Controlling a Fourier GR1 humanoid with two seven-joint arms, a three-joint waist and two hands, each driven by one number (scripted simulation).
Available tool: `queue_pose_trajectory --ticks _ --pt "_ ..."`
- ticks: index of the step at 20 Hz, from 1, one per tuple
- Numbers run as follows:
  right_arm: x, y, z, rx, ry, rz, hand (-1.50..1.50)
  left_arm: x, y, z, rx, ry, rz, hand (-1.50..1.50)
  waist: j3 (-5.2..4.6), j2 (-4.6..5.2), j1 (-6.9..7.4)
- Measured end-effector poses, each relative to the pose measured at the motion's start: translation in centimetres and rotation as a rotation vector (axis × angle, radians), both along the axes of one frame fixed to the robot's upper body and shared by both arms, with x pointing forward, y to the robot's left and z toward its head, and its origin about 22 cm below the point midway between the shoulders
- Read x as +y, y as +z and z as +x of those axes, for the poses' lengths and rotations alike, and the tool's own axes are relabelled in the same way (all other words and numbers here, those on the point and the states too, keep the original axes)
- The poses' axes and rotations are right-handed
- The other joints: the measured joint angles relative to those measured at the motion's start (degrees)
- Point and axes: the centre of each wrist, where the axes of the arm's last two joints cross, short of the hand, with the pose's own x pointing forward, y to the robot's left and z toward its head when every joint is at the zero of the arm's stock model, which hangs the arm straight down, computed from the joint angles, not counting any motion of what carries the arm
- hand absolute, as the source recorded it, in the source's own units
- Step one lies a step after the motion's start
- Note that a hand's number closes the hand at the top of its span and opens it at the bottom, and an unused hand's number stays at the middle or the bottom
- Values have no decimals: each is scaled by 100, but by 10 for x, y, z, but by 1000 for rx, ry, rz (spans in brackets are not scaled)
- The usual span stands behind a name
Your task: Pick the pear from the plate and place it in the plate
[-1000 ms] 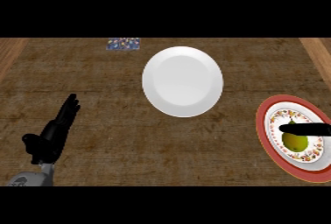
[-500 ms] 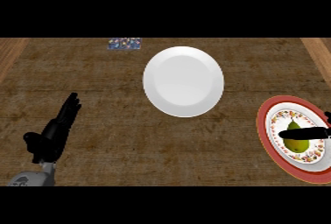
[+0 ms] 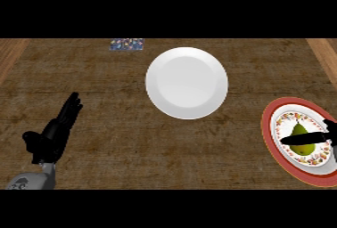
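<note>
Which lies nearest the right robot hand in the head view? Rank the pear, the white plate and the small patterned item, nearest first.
1. pear, at the right edge, directly under the right robot hand.
2. white plate, centre of the counter.
3. small patterned item, far edge, left of centre.

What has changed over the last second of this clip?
The right hand has slid slightly toward the view's lower edge across the pear, whose tip now shows above it. The pear stays on the patterned plate; the white plate and the resting left hand are unchanged.
</note>
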Motion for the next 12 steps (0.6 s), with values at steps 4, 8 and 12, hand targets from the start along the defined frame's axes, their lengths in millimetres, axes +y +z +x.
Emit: queue_pose_trajectory --ticks 4,8,12 --pt "1 -16 3 26 -1 3 150 1 -8 -6 1 -2 -5 0 -15 -9 3" --pt "-4 -13 4 11 33 30 150 4 -6 -8 -2 6 1 0 -56 -28 -19" --pt "-3 -24 2 -4 55 21 150 5 -10 -9 -4 3 0 0 -106 -51 -29"
